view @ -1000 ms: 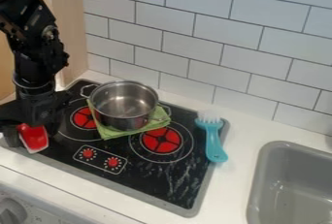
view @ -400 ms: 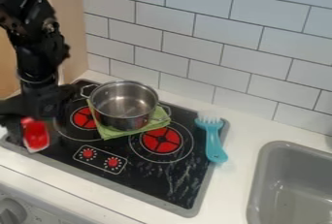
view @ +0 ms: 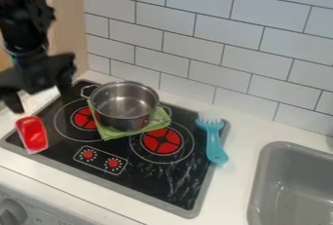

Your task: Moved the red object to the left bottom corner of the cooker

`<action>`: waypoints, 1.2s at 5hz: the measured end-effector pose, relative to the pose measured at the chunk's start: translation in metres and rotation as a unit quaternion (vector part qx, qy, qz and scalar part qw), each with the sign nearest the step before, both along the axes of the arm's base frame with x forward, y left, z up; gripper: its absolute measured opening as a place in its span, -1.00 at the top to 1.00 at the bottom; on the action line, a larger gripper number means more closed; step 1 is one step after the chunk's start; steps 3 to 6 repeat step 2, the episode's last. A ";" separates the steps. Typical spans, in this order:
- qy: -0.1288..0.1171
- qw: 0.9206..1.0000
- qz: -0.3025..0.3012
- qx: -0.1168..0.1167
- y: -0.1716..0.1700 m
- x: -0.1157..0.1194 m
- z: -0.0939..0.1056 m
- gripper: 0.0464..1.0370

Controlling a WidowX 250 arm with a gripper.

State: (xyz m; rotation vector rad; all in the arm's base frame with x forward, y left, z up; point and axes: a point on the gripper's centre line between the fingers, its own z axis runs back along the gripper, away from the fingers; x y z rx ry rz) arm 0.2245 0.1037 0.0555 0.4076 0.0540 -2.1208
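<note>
Fingers point(view: 11, 100) spread wide apart, nothing held between them. Black gripper point(view: 39, 97) sits at upper left of the camera view, raised behind the red dish point(view: 33, 134). One fingertip is near the dish's far end, with a narrow gap seen between the two; the other is well off to the side, by the far left edge of the cooker point(view: 159, 173).

Red dish: lies at the cooker's left bottom corner, long side running roughly front to back. Near end is just beside the front border; far end overlaps the left border in this view. Whether any part overhangs the bench point(view: 240, 190): cannot tell.

Inward from there: printed control knobs point(view: 88, 154), then the left burner point(view: 83, 119) and right burner point(view: 162, 141), both red. Steel pot point(view: 123, 103) stands upright on a folded green cloth point(view: 120, 133) between the burners, overlapping both in view. Blue brush point(view: 215, 143) lies across the cooker's right border, pale bristles toward the wall. Grey sink point(view: 292, 195) is set into the bench at far right; white tiles point(view: 214, 22) behind.

Progress, as judged: placement looks done. Dish is in the named corner and free of the gripper. Left to do: at most, lift the arm clear. Caution: the nearer fingertip could nudge the dish if lowered.
</note>
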 end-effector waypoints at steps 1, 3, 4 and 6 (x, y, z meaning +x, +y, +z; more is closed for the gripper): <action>-0.009 1.000 0.002 0.019 0.004 -0.002 0.011 -0.92; -0.010 1.000 0.003 0.020 0.005 -0.002 0.012 -0.92; -0.010 1.000 0.003 0.020 0.005 -0.002 0.012 -0.92; -0.010 1.000 0.003 0.020 0.005 -0.002 0.012 -0.92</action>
